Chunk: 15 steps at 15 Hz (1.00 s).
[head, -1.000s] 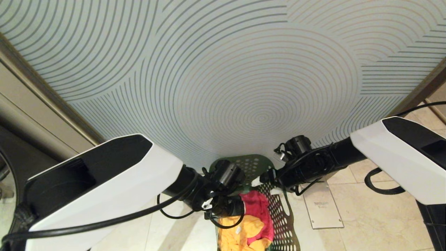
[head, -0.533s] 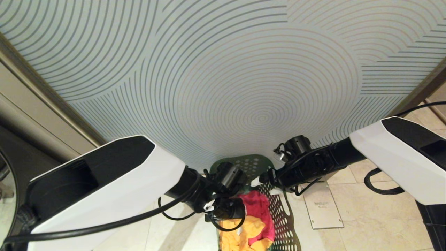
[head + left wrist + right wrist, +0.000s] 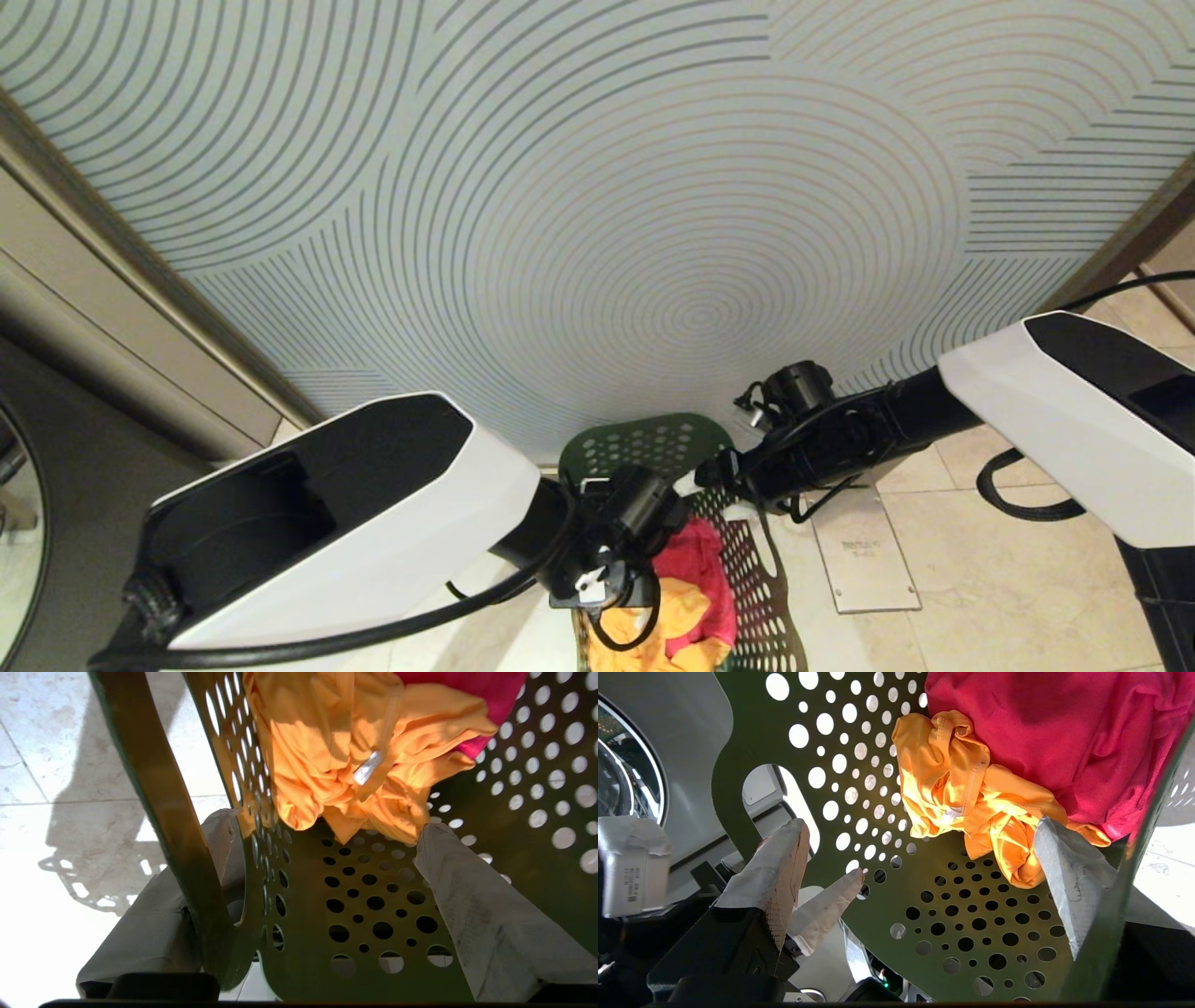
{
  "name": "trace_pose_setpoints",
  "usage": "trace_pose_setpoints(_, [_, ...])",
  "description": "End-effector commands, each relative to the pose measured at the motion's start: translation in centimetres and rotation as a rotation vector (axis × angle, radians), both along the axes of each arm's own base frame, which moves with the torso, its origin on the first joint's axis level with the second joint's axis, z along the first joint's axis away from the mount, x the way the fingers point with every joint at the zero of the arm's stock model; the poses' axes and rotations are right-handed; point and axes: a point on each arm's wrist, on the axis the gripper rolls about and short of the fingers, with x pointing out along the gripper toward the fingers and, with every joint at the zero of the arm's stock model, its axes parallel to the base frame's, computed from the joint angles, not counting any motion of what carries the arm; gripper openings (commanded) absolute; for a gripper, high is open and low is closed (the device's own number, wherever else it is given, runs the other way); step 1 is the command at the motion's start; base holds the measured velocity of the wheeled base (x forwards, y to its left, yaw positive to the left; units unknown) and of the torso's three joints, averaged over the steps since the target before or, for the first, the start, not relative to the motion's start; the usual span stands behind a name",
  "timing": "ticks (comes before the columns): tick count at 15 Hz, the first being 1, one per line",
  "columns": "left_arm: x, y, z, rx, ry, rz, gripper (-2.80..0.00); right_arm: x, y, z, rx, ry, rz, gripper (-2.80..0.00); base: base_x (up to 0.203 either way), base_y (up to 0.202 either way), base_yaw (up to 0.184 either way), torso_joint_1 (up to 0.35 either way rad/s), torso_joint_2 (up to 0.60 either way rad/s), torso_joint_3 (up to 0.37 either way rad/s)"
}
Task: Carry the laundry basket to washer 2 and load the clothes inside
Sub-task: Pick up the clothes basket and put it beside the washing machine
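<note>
1. Two grippers stand wide: your left gripper [image 3: 327, 858] straddles the laundry basket [image 3: 747, 569] wall; right gripper [image 3: 920, 858] too.
2. Yellow garment [image 3: 341, 765] lies at twelve o'clock of left, nearer.

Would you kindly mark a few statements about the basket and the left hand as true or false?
1. The left hand straddles the wall of the laundry basket, one finger inside, one outside. True.
2. The laundry basket is empty. False: a yellow garment and a pink-red garment lie in it.
3. The basket's walls are solid. False: round holes pierce them all over.
4. The yellow garment touches the pink-red garment. True.
5. The left hand is shut on the yellow garment. False: it is open, gripping no cloth.
</note>
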Motion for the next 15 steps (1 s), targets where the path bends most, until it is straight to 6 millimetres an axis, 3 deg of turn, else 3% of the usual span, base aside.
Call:
trace_pose_setpoints(1, [-0.33, -0.20, -0.04, 0.006, 0.005, -0.005, 0.00, -0.01, 0.00, 0.21, 0.006, -0.002, 0.001, 0.00, 0.000, 0.000, 0.000, 0.000, 0.00, 0.000])
trace_pose_setpoints(5, [-0.60, -0.69, 0.01, 0.024, 0.022, -0.015, 0.00, -0.03, -0.01, 0.14, 0.004, 0.000, 0.000, 0.00, 0.000, 0.000, 0.000, 0.000, 0.00, 0.000])
trace_pose_setpoints(6, [-0.59, -0.72, -0.02, 0.025, 0.023, -0.015, 0.00, -0.05, -0.01, 0.08, 0.005, 0.002, 0.000, -2.80, 0.000, 0.000, 0.000, 0.000, 0.00, 0.000])
trace_pose_setpoints(7, [-0.56, -0.76, -0.05, 0.023, 0.022, -0.015, -2.80, -0.08, 0.05, 0.07, 0.005, 0.003, 0.001, -2.80, 0.000, 0.000, 0.000, 0.000, 0.00, 0.000])
trace_pose_setpoints(15, [-0.43, -0.94, 0.64, -0.008, 0.017, -0.003, -2.80, -0.17, 0.02, 0.09, 0.003, 0.005, 0.000, -2.80, 0.000, 0.000, 0.000, 0.000, 0.00, 0.000])
